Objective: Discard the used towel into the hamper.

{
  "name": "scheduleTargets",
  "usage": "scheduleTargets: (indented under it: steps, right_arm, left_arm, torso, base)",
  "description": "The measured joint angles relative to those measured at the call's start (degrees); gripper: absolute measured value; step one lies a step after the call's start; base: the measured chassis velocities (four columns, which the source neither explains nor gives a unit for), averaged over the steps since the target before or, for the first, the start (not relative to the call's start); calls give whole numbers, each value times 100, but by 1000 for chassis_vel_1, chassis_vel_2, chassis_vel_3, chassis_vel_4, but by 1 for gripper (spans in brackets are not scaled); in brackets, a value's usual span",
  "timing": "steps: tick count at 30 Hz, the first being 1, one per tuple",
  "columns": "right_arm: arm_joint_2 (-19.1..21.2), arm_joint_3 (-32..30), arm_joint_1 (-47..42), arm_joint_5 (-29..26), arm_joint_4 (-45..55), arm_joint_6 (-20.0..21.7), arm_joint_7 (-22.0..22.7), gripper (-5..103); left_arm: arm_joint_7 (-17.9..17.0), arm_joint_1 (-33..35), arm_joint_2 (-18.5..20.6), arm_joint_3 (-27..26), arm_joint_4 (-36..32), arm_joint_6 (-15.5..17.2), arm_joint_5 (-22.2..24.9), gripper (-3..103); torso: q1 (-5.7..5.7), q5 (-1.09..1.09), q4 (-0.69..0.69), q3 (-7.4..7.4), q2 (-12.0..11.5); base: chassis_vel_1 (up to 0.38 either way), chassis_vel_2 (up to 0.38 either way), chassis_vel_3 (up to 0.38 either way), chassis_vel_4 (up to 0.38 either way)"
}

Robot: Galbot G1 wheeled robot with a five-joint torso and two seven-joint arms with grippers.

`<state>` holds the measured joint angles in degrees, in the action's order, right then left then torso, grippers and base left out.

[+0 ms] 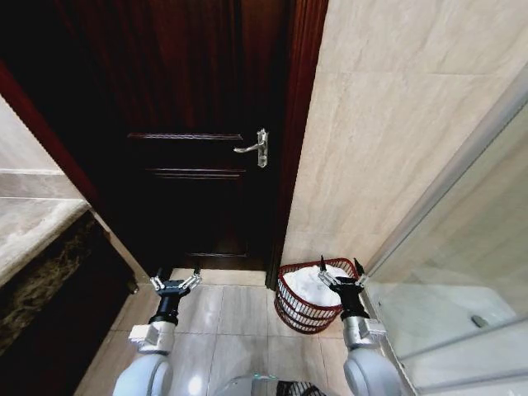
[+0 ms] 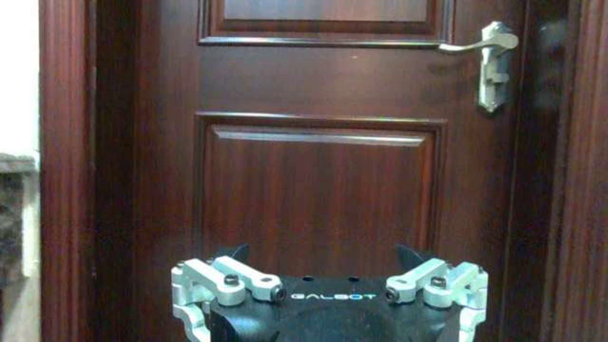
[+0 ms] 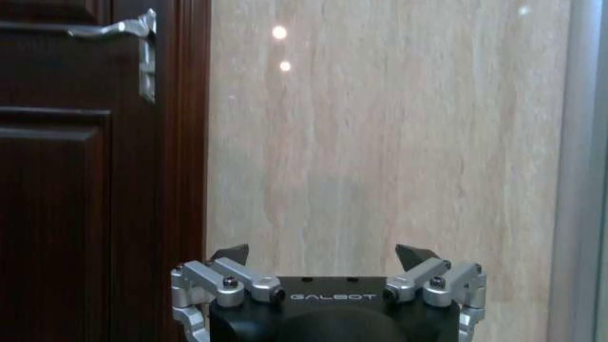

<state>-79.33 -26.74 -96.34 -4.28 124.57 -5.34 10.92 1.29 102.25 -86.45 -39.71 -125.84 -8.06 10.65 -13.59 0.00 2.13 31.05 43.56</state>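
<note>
"GALBOT" on both end effectors [image 2: 323,255] [image 3: 323,255]

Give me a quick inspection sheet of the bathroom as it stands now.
Surface: pale floor tiles, bare.
Job's things: hamper stands by the door frame with a white towel inside.
Clutter: nothing seen.
Grippers: left gripper empty, jaws open, facing the door; right gripper empty, jaws open, above the hamper rim.
Cables: nothing seen.
Surroundings: dark wooden door closed, silver handle; beige tiled wall; stone counter; glass shower panel.
</note>
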Motion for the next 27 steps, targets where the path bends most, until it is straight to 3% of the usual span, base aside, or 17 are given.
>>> scheduleTargets:
  steps: [12, 17, 27]
  right_arm:
    - [-76, -629, -97, -371, 421, 99, -589, 100]
    - [-79, -624, -269, -762, 631, 249, -667, 100]
    - [-246, -616, -275, -776, 729, 354, -680, 100]
  left_arm:
    - [-331, 10, -76, 30, -420, 510, -210, 100]
    - [-363, 77, -95, 8, -622, 620, -174, 100]
    - [-392, 47, -34, -6, -627, 695, -124, 100]
  torso:
    - [-146, 1, -1, 189, 336]
    - [-209, 1, 0, 272, 483]
    - [-311, 0, 0, 399, 711]
  base:
    - [0, 0, 0, 0]
    - [0, 0, 0, 0]
    - [0, 0, 0, 0]
